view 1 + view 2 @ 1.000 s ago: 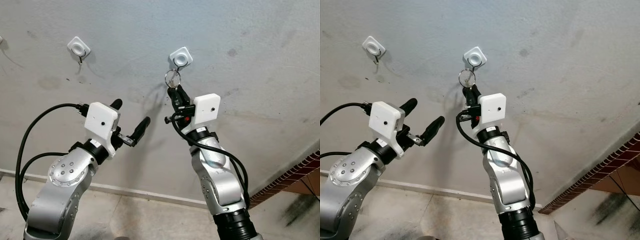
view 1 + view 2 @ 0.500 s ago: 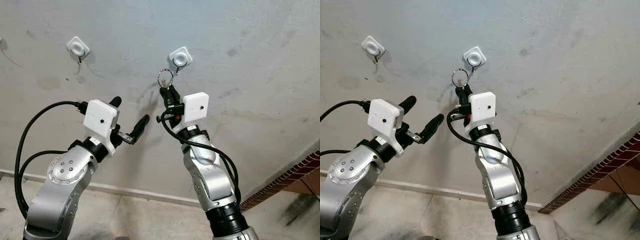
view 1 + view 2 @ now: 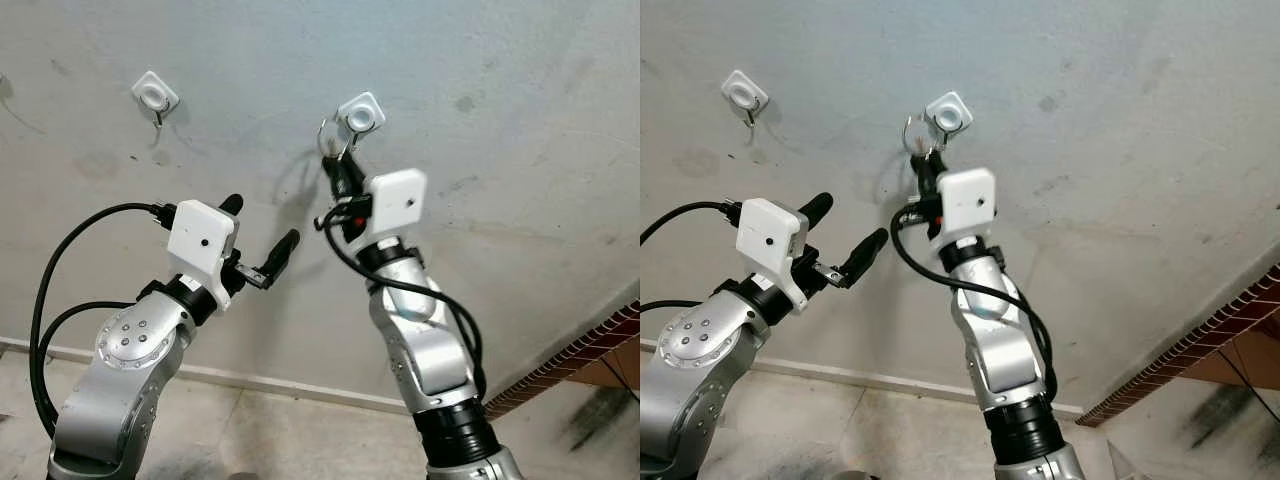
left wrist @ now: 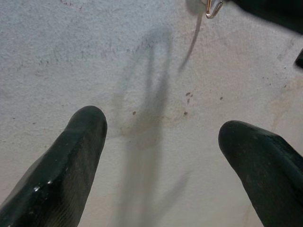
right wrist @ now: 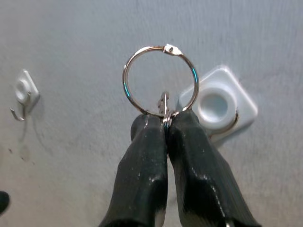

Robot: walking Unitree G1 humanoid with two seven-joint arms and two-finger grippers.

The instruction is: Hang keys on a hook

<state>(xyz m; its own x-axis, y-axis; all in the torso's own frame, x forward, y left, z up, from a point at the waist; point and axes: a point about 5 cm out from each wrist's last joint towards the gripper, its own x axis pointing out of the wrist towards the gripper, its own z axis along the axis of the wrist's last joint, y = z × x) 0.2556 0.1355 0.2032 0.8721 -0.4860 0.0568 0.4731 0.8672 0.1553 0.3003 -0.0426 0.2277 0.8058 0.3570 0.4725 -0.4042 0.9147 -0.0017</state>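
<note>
On the grey wall are two white square hook pads, each with a small metal hook under it. My right gripper (image 3: 340, 172) is raised to the right-hand pad (image 3: 361, 113) and is shut on the keys' metal ring (image 5: 172, 48). The ring stands above the fingertips, just beside this pad (image 5: 218, 103) and overlapping its edge; its wire hook (image 5: 228, 128) curves out beyond the fingers. A small key part (image 5: 164, 101) shows inside the ring. My left gripper (image 3: 260, 228) is open lower left, facing bare wall, holding nothing.
The second hook pad (image 3: 155, 93) sits on the wall further left, with nothing on it. A pale baseboard (image 3: 280, 385) runs along the foot of the wall. A brick edge (image 3: 590, 350) rises at the lower right. Black cables (image 3: 45, 300) loop beside my left arm.
My right gripper has lifted the ring up, from below-left of the right-hand pad to right beside it. The left arm has stayed where it was.
</note>
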